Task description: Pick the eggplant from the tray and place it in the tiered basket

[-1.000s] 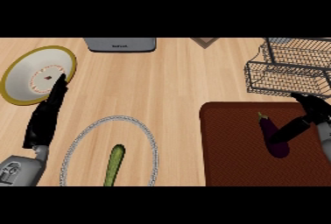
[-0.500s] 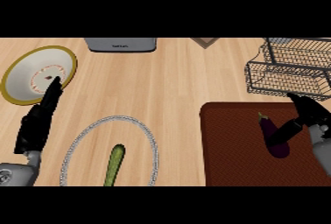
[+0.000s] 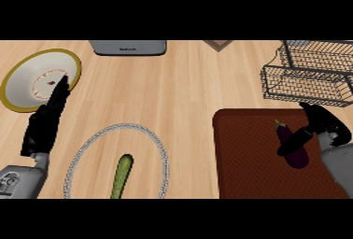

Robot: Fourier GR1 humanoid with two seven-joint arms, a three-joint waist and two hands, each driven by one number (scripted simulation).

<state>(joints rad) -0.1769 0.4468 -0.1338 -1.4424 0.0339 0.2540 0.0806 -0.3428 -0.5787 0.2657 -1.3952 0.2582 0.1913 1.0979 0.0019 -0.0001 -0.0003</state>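
Light wood counter (image 3: 186,88) filling the whole head view, grain running up and down. Dark red-brown tray (image 3: 248,163) sitting lower right, textured top. Purple eggplant (image 3: 292,148) lying on that tray toward its right side, green stem end pointing up-left, body tilted down to the right. Right hand (image 3: 318,125) coming in from the right edge, still moving left over the eggplant: one dark finger hovering across the middle of it, not touching, the rest of the hand curled just above and to the right. Looks open above the eggplant, which is flat on the tray and not lifted.

Wire tiered basket (image 3: 310,74) up in the top right corner, just past the tray's far edge, two levels visible. Can't tell what's inside, if anything.

Left hand (image 3: 48,116) over on the left side, fingers straight and pressed together, pointing up, tips reaching well inside the lower edge of a yellow-rimmed plate (image 3: 27,77). Just resting, holding nothing.

Round plate with a grey speckled rim (image 3: 160,154) at bottom centre, green cucumber (image 3: 121,175) lying in it lengthwise. Grey appliance-looking thing (image 3: 128,46) cut off at the top edge, plus a small brown corner of something (image 3: 221,44) beside it.
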